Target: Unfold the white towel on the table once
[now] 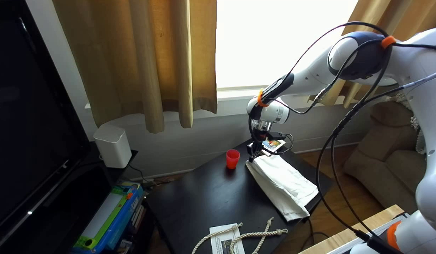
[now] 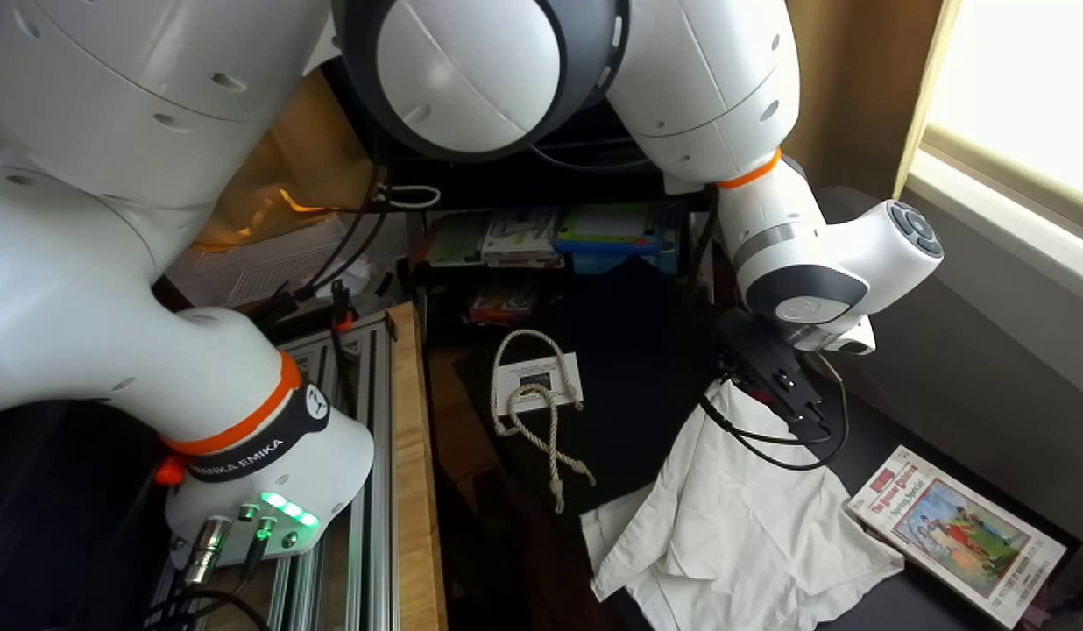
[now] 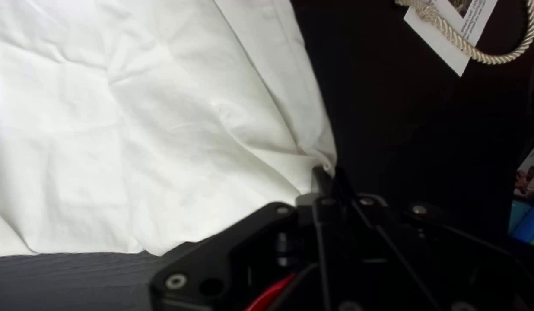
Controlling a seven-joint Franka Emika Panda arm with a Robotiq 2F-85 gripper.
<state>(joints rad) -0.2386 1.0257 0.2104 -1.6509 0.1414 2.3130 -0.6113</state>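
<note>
The white towel [image 1: 285, 183] lies folded and wrinkled on the dark table [image 1: 200, 197]. It also shows in an exterior view [image 2: 743, 517] and fills the left of the wrist view [image 3: 163, 129]. My gripper [image 1: 251, 159] points down at the towel's corner nearest the red cup. In the wrist view the fingertips [image 3: 331, 175] are closed together on a pinched bit of that corner, well above the table top. A lower layer of the towel shows along its side edge. The arm partly hides the fingers in an exterior view.
A red cup [image 1: 232, 158] stands beside the gripper. A picture book [image 2: 962, 535] lies beside the towel near the table's edge. A rope [image 2: 550, 438] lies over a printed card [image 1: 218, 231] on the table. A white device [image 1: 113, 146] stands by the television.
</note>
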